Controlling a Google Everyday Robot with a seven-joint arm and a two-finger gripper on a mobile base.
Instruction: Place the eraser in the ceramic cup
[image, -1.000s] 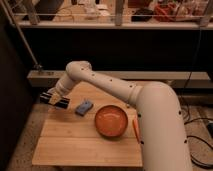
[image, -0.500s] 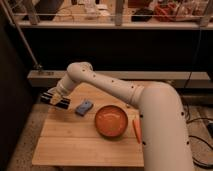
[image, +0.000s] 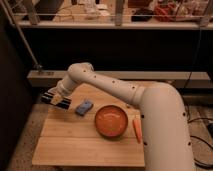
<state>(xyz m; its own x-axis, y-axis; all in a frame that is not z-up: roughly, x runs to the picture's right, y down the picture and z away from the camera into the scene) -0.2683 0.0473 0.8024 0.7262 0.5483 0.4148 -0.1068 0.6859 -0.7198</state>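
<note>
Lying flat on the table (image: 70, 142), the eraser (image: 84, 107), a small blue-grey block, sits just left of the orange bowl (image: 111, 121), same spot as a second ago, untouched. The gripper (image: 56, 100) hangs near it on the left, over the table's back-left edge, jaws closed on nothing, also barely shifted. So nothing really changed: pick not started, and the jaws would need to open before going down on the eraser. A carrot (image: 137, 128) lies right of the bowl. No pale cup visible; possibly hidden behind the arm (image: 115, 87), can't tell.
</note>
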